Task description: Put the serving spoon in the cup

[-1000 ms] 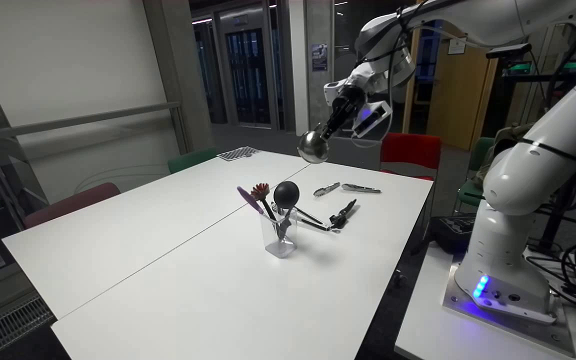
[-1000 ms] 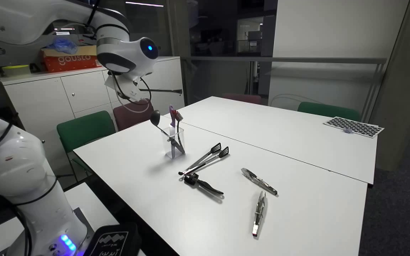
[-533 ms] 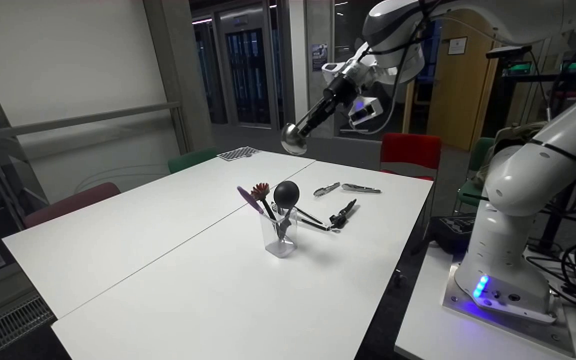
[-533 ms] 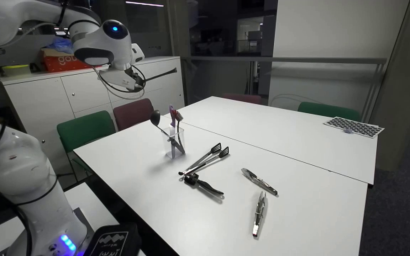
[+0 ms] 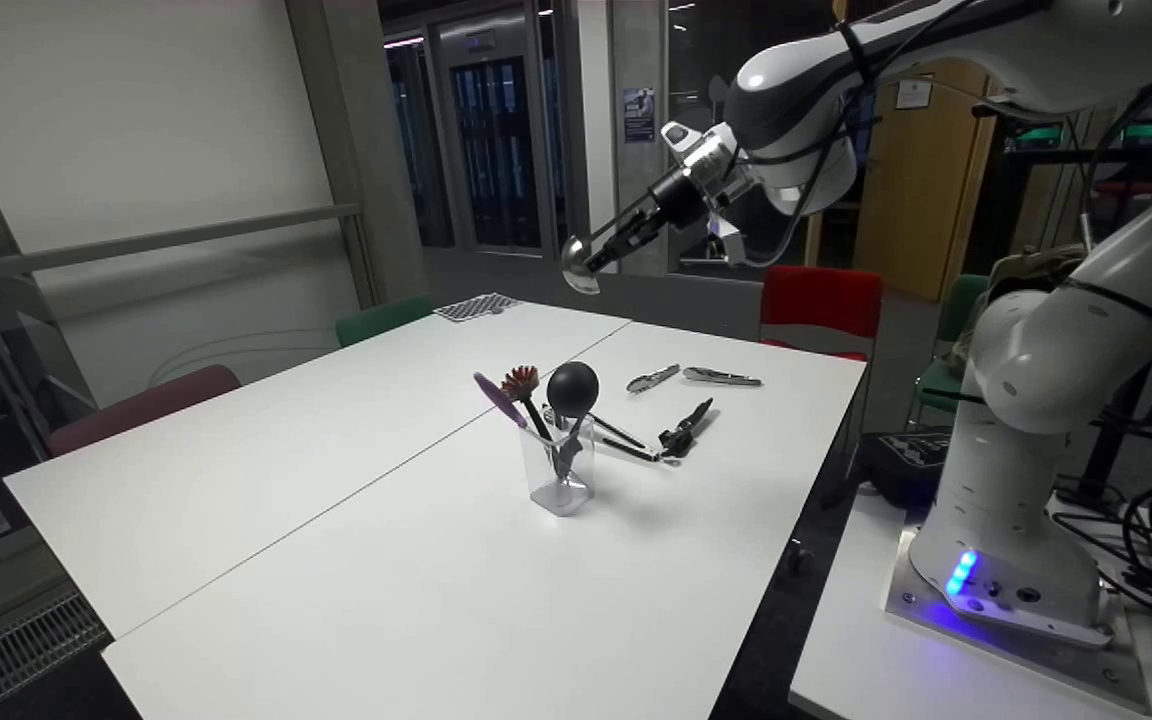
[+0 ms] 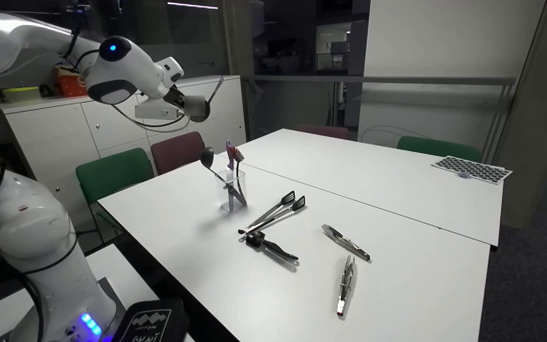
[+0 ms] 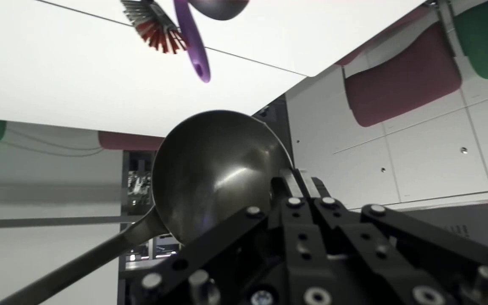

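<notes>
1. The Robotiq gripper (image 7: pixel 300 183) hangs in the air, slanting downward toward its fingertips, with its fingers drawn together until barely a gap shows between them.
2. Pinched in that gap is the rim of the silvery serving ladle (image 7: pixel 210 169); the bowl sits right at the fingertips, its hollow side facing the wrist camera.
3. From the bowl, the ladle's slim handle slants upward and back alongside the gripper, apart from its fingers.
4. Well below the gripper, and well apart from the held ladle, the clear cup (image 5: pixel 539 462) stands upright on the white table (image 5: pixel 366 560).
5. Leaning in the cup, under the level of the gripper, are a black ladle (image 5: pixel 573 389), a purple-handled utensil (image 5: pixel 498 397) and a red-bristled brush (image 5: pixel 520 383), their upper ends rising past its rim.
6. Also lower than the gripper, slotted tongs (image 6: pixel 272 219) lie on the table near the cup, with a black-handled utensil (image 6: pixel 273 247) at their joined end.
7. Well apart from the gripper and below it lie two pairs of silvery tongs (image 6: pixel 346 243) (image 6: pixel 345 286).
8. Behind the gripper and above it is the white Panda arm (image 6: pixel 126 76).
9. Farthest from the gripper on the table, a patterned board (image 6: pixel 473 169) lies flat.
</notes>
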Action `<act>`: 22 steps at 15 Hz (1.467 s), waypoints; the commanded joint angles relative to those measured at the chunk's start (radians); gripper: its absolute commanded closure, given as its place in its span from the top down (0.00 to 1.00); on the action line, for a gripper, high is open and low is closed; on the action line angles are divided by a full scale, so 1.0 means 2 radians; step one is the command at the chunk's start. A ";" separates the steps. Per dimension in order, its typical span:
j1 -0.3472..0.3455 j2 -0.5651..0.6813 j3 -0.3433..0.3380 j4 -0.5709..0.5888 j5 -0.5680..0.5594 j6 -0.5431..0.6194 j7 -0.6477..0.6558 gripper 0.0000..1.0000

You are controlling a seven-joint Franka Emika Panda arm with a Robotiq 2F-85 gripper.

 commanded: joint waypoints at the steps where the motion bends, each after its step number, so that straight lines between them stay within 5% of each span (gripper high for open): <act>1: -0.016 -0.014 0.052 -0.021 -0.011 0.082 0.018 0.00; 7: 0.071 -0.047 -0.023 0.000 0.025 -0.065 -0.044 0.00; 10: 0.117 -0.064 -0.096 0.012 0.000 -0.145 -0.064 0.00; 17: 0.116 -0.059 -0.206 0.064 0.031 -0.381 -0.154 0.00; 22: 0.093 -0.013 -0.242 0.095 0.083 -0.551 -0.185 0.00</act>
